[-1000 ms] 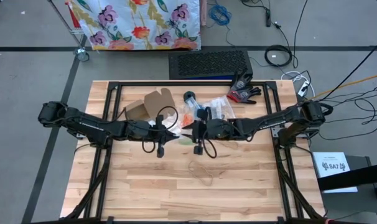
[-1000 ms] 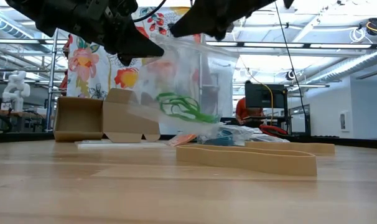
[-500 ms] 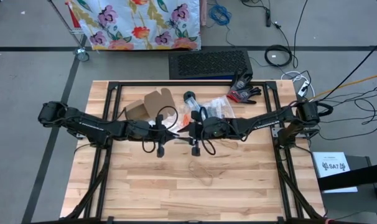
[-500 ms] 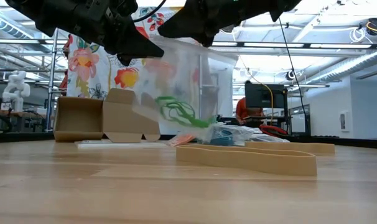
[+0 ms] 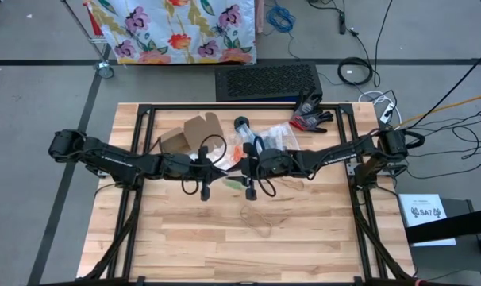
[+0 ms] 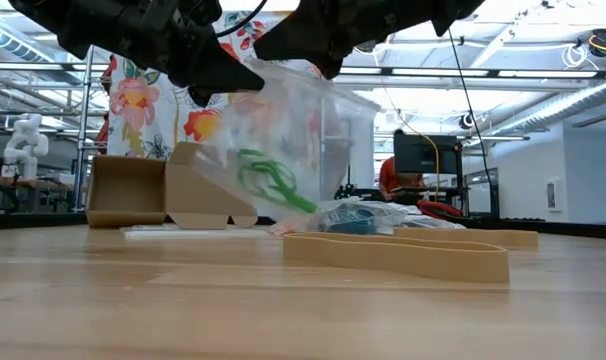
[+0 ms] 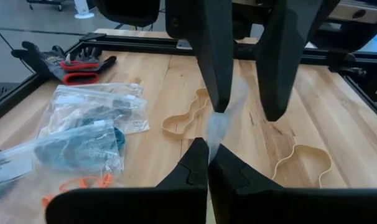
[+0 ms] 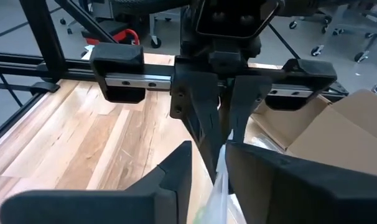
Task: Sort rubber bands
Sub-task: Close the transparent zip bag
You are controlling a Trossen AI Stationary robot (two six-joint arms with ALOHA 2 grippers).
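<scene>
Low view: a clear plastic bag (image 6: 293, 140) is held up above the bench (image 6: 183, 300), with green rubber bands (image 6: 268, 180) gathered inside it. The left gripper (image 7: 208, 163) is pinched shut on one edge of the bag. The right gripper (image 8: 207, 163) is set at the bag's other top edge, its fingers (image 8: 176, 168) a little apart with the plastic between them. Tan rubber bands (image 6: 403, 255) lie on the bench below the bag. A cardboard box (image 6: 163, 195) is seen behind the bag.
</scene>
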